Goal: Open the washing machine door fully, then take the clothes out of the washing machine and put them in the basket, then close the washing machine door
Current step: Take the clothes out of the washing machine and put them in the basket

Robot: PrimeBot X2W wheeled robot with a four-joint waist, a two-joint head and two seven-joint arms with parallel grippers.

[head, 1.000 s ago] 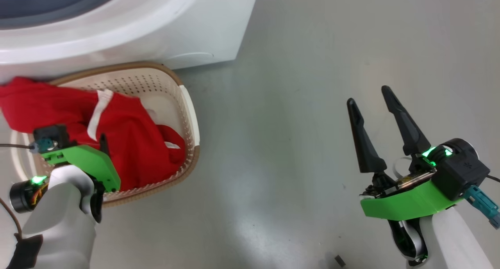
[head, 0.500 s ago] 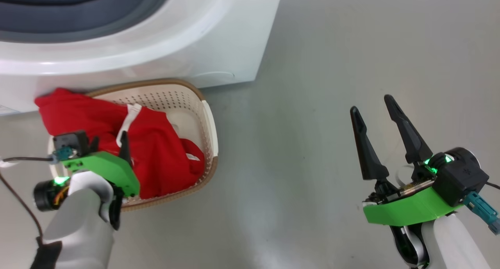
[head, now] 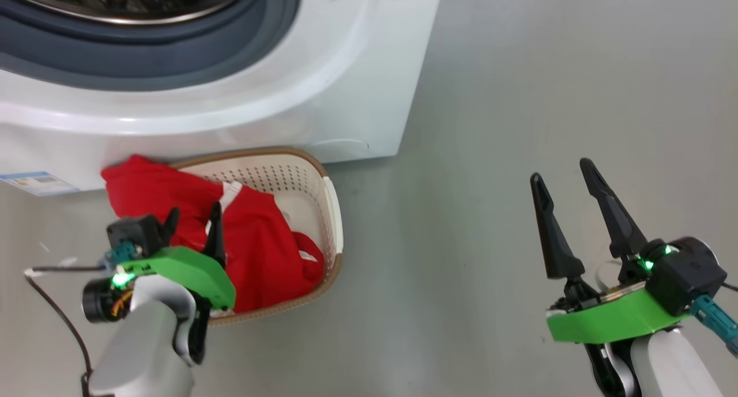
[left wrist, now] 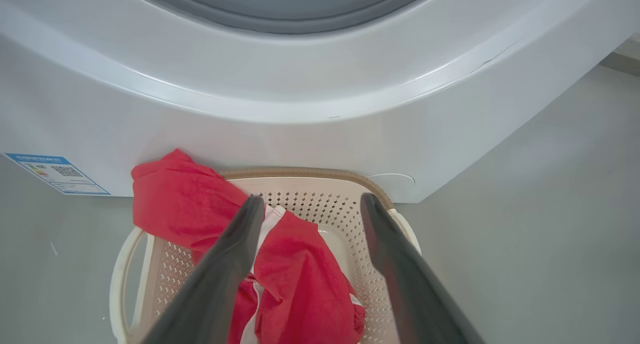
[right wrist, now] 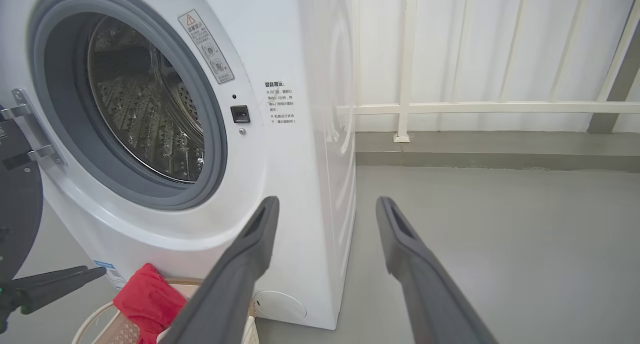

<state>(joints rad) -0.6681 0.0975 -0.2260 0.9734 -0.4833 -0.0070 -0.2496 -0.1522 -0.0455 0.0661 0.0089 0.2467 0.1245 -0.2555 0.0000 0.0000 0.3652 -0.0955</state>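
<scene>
The red, white-striped fabric garments [head: 253, 259] lie in the cream perforated plastic basket [head: 333, 212], which sits against the white front-loading washing machine [head: 346, 97]. The left gripper [head: 194, 212] and right gripper [head: 560, 172] stand released and empty. The likely next step is to push the black-rimmed round door [right wrist: 17, 209] at its outer rim, clear of the basket, until it latches.

clothes [head: 253, 259]: red, white stripe | basket [head: 331, 204]: cream, brown rim | washing machine [head: 357, 97]: white, grey ring
</scene>
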